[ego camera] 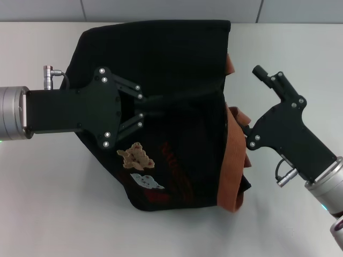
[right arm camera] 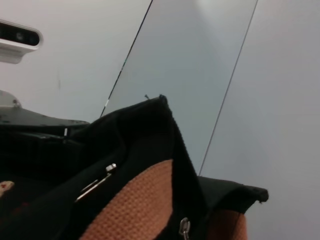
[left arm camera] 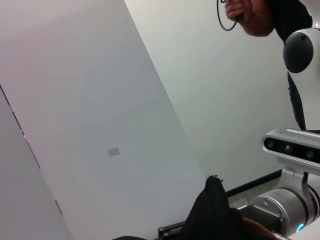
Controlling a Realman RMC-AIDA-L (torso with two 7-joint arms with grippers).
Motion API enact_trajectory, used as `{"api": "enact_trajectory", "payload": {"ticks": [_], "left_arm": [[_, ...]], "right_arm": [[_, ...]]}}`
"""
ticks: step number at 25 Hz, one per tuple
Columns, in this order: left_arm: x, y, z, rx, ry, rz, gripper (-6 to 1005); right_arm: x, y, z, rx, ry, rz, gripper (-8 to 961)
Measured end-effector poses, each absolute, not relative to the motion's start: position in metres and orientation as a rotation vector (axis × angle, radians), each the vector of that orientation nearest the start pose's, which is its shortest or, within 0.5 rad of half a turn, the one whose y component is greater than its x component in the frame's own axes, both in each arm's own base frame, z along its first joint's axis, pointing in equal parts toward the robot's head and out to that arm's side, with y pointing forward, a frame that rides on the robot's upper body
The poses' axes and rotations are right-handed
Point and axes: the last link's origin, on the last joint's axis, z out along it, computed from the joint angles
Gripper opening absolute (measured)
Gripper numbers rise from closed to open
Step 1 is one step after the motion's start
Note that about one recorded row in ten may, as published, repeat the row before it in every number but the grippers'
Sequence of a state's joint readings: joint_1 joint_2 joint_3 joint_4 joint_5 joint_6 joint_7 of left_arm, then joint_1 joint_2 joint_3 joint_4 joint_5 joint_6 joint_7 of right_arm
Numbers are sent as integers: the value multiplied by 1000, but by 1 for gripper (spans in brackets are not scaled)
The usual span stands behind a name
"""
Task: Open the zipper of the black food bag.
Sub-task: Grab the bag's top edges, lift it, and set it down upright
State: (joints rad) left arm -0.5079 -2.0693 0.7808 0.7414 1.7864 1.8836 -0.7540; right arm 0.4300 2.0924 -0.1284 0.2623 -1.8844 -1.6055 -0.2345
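The black food bag lies on its side on the white worktop, and I cannot see what is inside. The left hand pinches black fabric on the bag's upturned side. The right hand sits by the brown strap; it is open and holds nothing.

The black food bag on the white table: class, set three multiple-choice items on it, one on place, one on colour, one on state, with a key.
1. Where is the left gripper?
A. Over the bag's front
B. Off the table
C. Under the bag

2. What colour is the bag's strap?
A. Green
B. Tan-brown
C. White

3. How does the bag rest?
A. Hanging in the air
B. Folded flat
C. Lying on the table

Key: 1 A, the left gripper reaches over the black food bag. 2 B, the strap down the bag's right side is tan-brown. 3 C, the bag lies on the white table, with the right gripper beside the strap.
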Motion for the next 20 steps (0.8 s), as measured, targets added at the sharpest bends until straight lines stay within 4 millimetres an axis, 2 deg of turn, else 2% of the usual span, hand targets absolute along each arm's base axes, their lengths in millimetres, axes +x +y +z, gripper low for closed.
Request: {"api": "enact_trajectory", "payload": {"ticks": [7,17,20], "left_arm": [[-217,301,23,-2684,523,-957,154],[-216,303,21,-2685,519,-954,163],[-215,303,21,-2685,520,-954,166]], "right_arm": [[244,251,-77,-1968,-153,918,694],[237,245,-85,-1982,-262,890,667],[234,246,-87,-1990,-272,895,527]]}}
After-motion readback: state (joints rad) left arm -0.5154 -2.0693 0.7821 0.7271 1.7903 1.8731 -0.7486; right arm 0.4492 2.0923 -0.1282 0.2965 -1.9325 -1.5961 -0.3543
